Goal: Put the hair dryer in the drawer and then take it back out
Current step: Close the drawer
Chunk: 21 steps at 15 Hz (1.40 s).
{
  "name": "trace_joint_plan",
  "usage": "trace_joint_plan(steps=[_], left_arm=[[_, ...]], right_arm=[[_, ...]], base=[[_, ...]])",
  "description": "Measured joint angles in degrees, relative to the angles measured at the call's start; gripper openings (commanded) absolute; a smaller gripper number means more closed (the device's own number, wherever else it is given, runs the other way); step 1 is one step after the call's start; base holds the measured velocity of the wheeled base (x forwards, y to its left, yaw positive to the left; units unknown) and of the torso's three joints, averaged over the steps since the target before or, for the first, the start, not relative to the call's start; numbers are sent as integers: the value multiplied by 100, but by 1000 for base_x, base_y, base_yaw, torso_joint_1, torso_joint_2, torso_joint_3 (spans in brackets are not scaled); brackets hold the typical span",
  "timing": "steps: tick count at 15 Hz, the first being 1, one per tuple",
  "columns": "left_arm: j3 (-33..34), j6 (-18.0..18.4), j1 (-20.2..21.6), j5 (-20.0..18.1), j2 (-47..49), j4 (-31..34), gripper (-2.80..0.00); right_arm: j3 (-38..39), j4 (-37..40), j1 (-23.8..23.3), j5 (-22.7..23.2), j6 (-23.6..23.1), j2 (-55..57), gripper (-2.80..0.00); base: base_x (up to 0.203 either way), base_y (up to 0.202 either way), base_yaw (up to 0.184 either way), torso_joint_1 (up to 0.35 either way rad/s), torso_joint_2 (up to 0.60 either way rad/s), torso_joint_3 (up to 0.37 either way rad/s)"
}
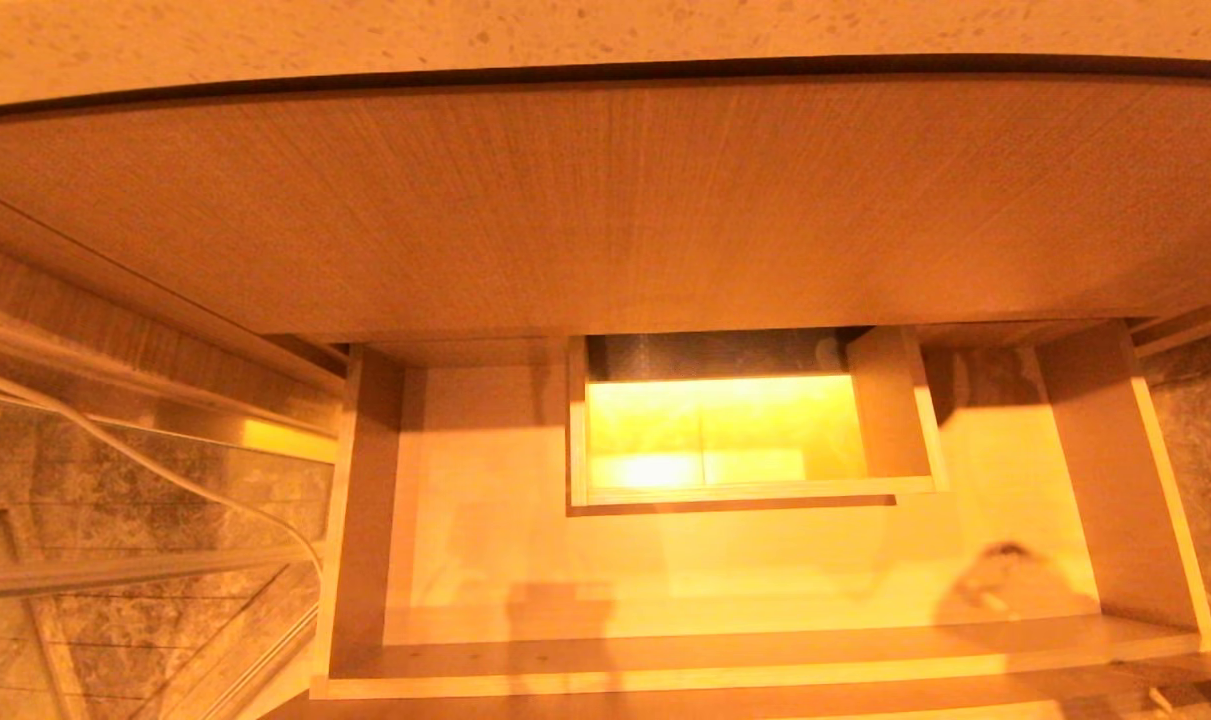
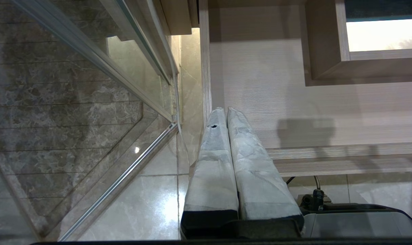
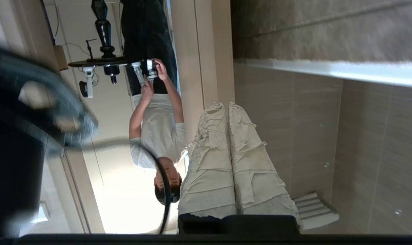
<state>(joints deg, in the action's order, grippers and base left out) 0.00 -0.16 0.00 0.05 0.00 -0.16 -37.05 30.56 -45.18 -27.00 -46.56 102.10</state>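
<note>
The drawer (image 1: 485,560) stands pulled out below me, wide and shallow, in light wood grain. Its floor is bare around a rectangular boxed cut-out (image 1: 725,440). The hair dryer is out of view in all three views. Neither arm shows in the head view. My left gripper (image 2: 225,109) is shut with nothing between its wrapped fingers (image 2: 212,153); it hovers by the left front corner of the drawer (image 2: 260,85). My right gripper (image 3: 226,103) is also shut and empty, and points away from the drawer toward a tiled wall and a doorway.
A tall wood-grain panel (image 1: 605,200) rises behind the drawer under a speckled countertop (image 1: 565,30). A glass partition (image 2: 90,85) and a white cable (image 1: 165,470) stand to the left. A person (image 3: 158,129) and a dark cable (image 3: 165,190) show past the right gripper.
</note>
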Motion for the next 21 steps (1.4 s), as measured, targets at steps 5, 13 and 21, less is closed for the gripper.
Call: trace_joint_plan(steps=[5, 13, 21], left_arm=[[0, 0, 0, 2, 0, 0, -280], [0, 0, 0, 3, 0, 2, -280], [0, 0, 0, 2, 0, 0, -280]], right_arm=[[755, -1825, -5, -15, -37, 875, -280], [697, -3867, 0, 251, -309, 1710, -280], [915, -3891, 17, 871, -663, 1129, -280]], base=[[0, 0, 0, 0, 0, 0], [0, 0, 0, 0, 0, 0], [0, 0, 0, 0, 0, 0]])
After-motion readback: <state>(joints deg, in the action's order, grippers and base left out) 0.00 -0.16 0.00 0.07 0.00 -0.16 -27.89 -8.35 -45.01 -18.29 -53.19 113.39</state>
